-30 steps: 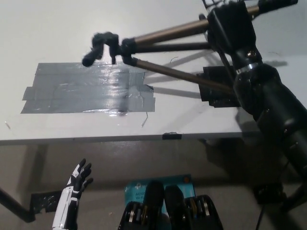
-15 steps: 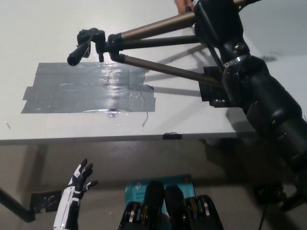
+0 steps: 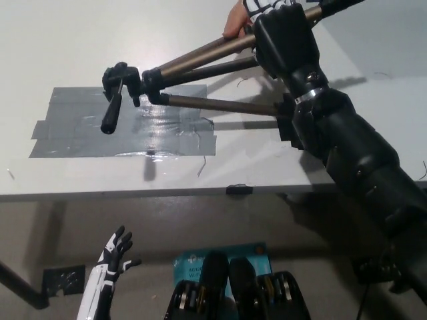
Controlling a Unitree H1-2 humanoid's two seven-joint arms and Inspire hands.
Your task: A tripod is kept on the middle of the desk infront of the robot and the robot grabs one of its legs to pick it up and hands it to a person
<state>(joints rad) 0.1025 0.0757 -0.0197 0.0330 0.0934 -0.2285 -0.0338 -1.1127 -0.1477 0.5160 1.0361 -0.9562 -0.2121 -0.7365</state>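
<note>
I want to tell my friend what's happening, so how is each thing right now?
tripod: lifted off the desk, tilted, handle hanging down.
right hand: shut on a tripod leg.
person's hand: on a tripod leg, next to the right hand.
left hand: open, holding nothing, low down in front of the desk.
grey tape: stuck flat on the desk, wrinkled.
</note>
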